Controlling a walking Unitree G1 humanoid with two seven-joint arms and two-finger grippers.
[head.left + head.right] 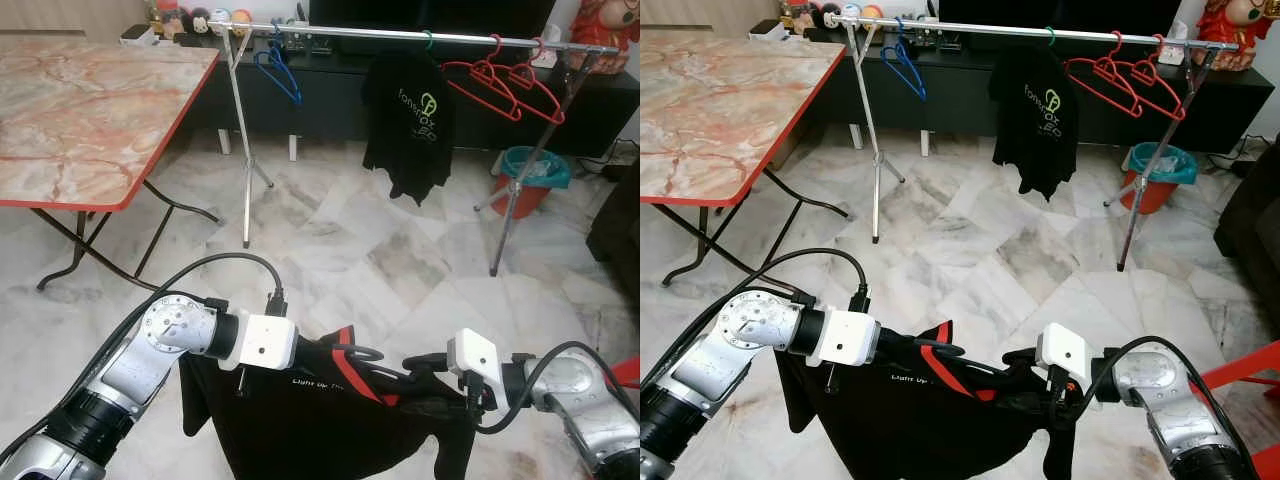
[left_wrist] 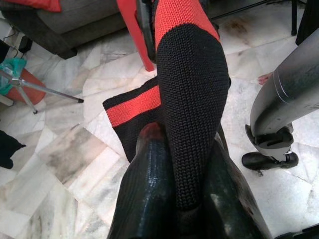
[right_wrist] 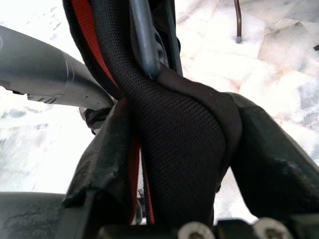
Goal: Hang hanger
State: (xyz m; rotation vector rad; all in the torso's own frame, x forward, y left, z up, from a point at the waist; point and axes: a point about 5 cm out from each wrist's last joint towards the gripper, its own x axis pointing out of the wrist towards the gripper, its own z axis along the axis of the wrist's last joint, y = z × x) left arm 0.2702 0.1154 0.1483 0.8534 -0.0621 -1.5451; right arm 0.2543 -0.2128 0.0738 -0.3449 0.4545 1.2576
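Pinching ribbed black-and-red knit shirt [image 1: 300, 420]: left pincer [image 1: 345, 355].

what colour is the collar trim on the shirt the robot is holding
Red against black knit, on the shirt pinched in the left hand; clearest in the left wrist view.

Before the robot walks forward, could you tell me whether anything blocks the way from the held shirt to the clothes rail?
Nothing visible does. Only the left gripper holds the black shirt; only bare marble floor lies before the rail.
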